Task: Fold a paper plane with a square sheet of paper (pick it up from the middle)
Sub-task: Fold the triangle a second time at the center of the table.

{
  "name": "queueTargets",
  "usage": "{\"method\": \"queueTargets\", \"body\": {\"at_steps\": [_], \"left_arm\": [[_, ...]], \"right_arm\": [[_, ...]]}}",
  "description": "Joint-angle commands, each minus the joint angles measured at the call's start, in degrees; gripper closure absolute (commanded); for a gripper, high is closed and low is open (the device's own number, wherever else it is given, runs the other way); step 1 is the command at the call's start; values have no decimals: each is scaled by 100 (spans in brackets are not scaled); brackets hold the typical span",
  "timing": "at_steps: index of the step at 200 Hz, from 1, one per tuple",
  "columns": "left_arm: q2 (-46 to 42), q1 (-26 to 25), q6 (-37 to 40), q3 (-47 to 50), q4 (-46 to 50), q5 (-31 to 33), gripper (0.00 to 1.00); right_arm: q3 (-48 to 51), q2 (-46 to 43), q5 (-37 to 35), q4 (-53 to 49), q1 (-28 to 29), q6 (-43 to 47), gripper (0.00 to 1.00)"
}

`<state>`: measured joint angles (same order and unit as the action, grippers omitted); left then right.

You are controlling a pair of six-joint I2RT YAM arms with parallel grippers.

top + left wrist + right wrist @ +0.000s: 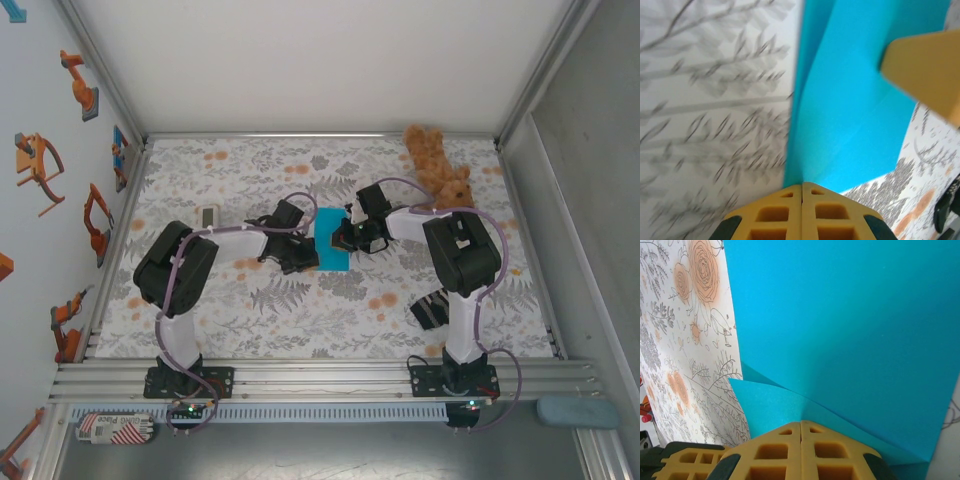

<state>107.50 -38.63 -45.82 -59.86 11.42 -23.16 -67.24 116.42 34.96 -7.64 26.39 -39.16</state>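
- Yellow ribbed fingertips of the left pincer (801, 192) meet with no gap. They are clenched on a corner of the thin, bright cyan-blue paper sheet (850, 110), whose raised crease runs straight into their seam.
- Right pincer (800, 427), likewise clenched, appears to nip a lifted flap of the sheet; a second layer shows beneath that flap.
- From above, the sheet lies partly folded between the two pincers, nearer the arms than the brown plush teddy bear (440, 165), to its left and well apart from it, on the floral-patterned worktop (250, 320).
- Step in hand, as judged: an early fold. No pointed dart shape is visible, so most of the task remains.
- Good practice:
  - Let one pincer act as a fixed anchor while the other carries its flap over.
  - Travel low, so the sheet does not drag towards the bear.
  - Align edge to edge before pressing.
  - Flatten the crease from its middle outward.
- Hazard: thin paper may tear or slip if the two arms pull apart, so the sheet should stay slack between the grips.
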Motion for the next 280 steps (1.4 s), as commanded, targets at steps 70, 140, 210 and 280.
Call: {"method": "queueTargets", "body": {"at_steps": [70, 140, 210, 280], "left_arm": [[-94, -9, -663, -67, -770, -165, 100], [254, -12, -665, -34, -355, 227, 100], [307, -17, -644, 224, -149, 315, 100], [399, -30, -630, 119, -149, 285, 100]], "right_arm": [[217, 376, -622, -684, 15, -35, 100], [202, 319, -581, -678, 18, 3, 100], [-76, -469, -56, -273, 41, 416, 100], [141, -387, 6, -300, 436, 395, 100]]}}
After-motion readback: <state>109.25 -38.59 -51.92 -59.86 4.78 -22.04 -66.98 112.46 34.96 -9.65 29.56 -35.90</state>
